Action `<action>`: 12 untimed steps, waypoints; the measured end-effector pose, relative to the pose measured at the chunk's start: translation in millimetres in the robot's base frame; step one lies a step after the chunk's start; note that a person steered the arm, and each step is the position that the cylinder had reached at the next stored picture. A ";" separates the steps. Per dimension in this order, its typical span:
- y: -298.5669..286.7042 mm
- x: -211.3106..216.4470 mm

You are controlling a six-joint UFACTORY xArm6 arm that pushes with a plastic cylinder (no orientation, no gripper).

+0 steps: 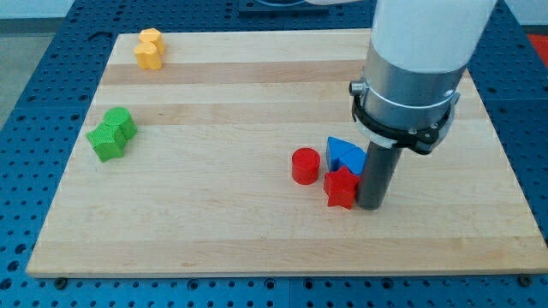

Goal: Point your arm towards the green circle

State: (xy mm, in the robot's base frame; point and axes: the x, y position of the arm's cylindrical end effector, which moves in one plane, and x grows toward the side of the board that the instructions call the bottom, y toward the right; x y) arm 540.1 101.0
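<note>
My tip sat beside red star block; no claw in view. Green block, shape unclear, far left on wooden table; best sweep left, skirting red cylinder.

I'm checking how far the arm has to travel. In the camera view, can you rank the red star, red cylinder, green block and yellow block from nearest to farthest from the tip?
1. Red star: right beside my tip, on its left.
2. Red cylinder: a little farther left.
3. Green block: far off at the board's left edge.
4. Yellow block: top left corner, farthest.
</note>
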 end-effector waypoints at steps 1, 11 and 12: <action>-5.7 -4.6; -109.8 -123.1; -163.0 -71.0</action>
State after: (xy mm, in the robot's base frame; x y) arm 469.1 -62.0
